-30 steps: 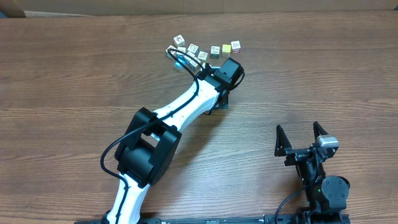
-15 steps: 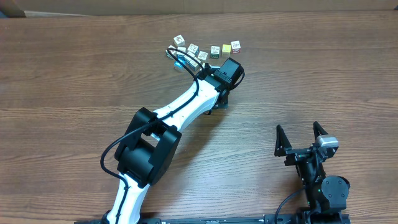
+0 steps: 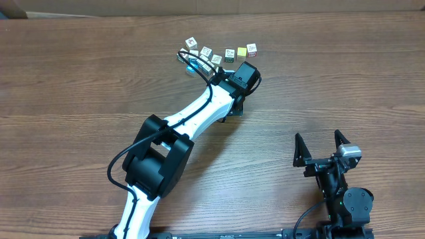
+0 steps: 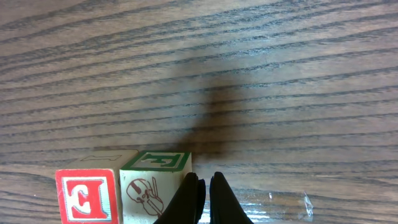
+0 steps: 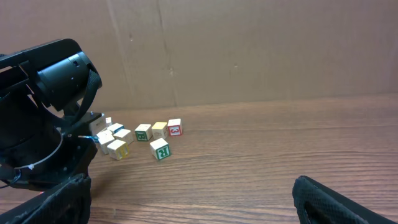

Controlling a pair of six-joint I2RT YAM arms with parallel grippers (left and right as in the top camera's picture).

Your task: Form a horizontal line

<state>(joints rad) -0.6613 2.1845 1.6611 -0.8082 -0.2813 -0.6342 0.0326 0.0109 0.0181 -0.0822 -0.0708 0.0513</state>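
A short row of tiny cubes lies at the far middle of the table: green-marked [image 3: 230, 54], yellow [image 3: 242, 51] and red-and-white [image 3: 252, 48], slanting slightly. From the right wrist they show as green [image 5: 143, 132], yellow [image 5: 160, 129] and red [image 5: 175, 127]. My left arm [image 3: 199, 109] reaches up to them, and its wrist hides its own fingertips from above. In the left wrist view my left gripper [image 4: 206, 182] is shut on nothing, tips right beside a violin-picture cube [image 4: 154, 186] that touches a red E cube [image 4: 86, 196]. My right gripper [image 3: 317, 137] stands open and empty at the near right.
A loose bunch of white, yellow and blue-edged cubes [image 3: 206, 51] lies left of the row, seen from the right wrist as a bunch [image 5: 116, 142]. A green cube [image 5: 161, 149] sits alone nearer the right arm. A cardboard wall [image 5: 249, 50] backs the table.
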